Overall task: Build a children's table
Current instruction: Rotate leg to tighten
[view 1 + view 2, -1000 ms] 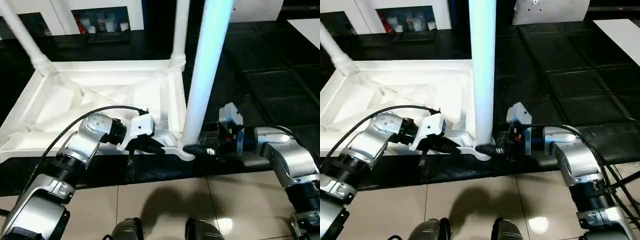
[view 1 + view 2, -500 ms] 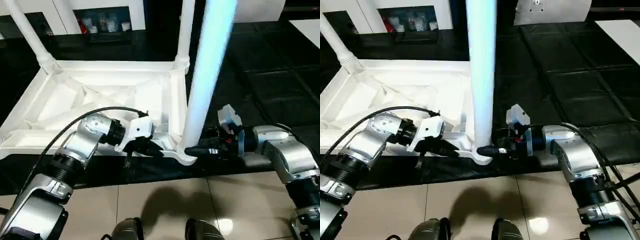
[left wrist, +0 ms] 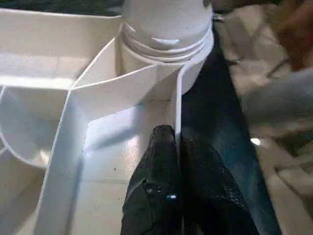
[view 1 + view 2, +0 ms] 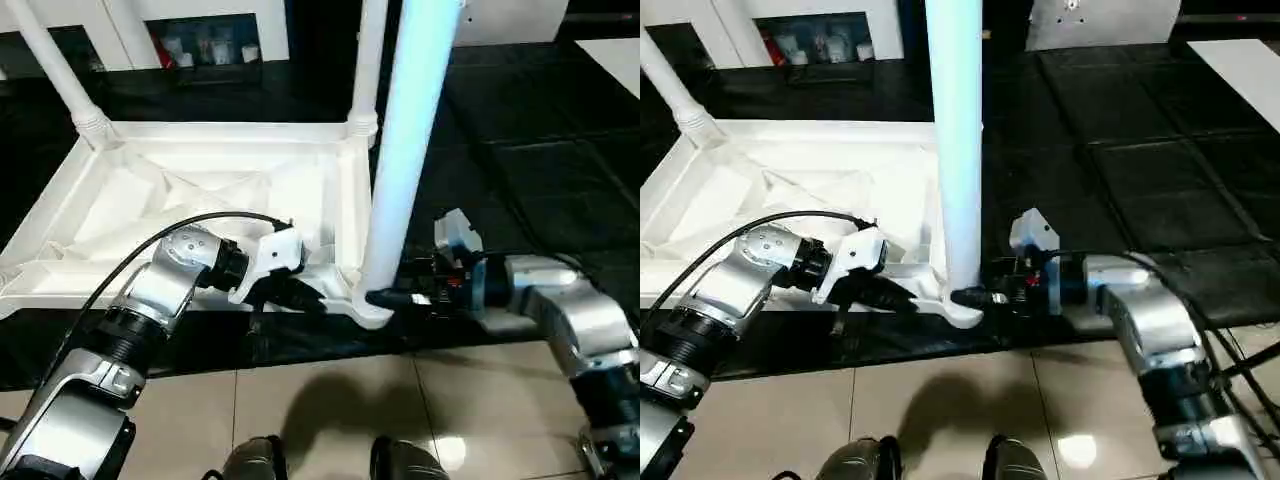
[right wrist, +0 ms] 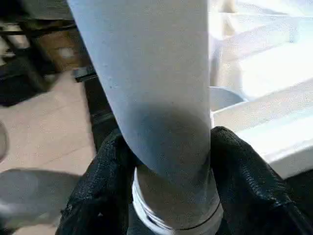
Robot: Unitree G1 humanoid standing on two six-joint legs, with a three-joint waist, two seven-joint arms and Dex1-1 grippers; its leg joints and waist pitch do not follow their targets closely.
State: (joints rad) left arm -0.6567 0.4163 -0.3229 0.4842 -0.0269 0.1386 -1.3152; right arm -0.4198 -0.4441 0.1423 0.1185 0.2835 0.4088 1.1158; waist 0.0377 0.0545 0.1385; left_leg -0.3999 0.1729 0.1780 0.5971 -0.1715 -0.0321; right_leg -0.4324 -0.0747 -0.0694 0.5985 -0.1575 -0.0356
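On the black counter, the left hand pinches the tabletop's rim; the right hand clamps the near leg.

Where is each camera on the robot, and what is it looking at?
Left eye view: on the head, looking down at the upturned table top and near leg; both silver forearms show.
Right eye view: beside it on the head, same scene; left gripper and right gripper show.
Left wrist view: on the left wrist, looking along shut fingers pinching the top's rim, toward the corner socket.
Right wrist view: on the right wrist, its fingers around the near leg's base.
Both wrist views share that corner socket and leg.
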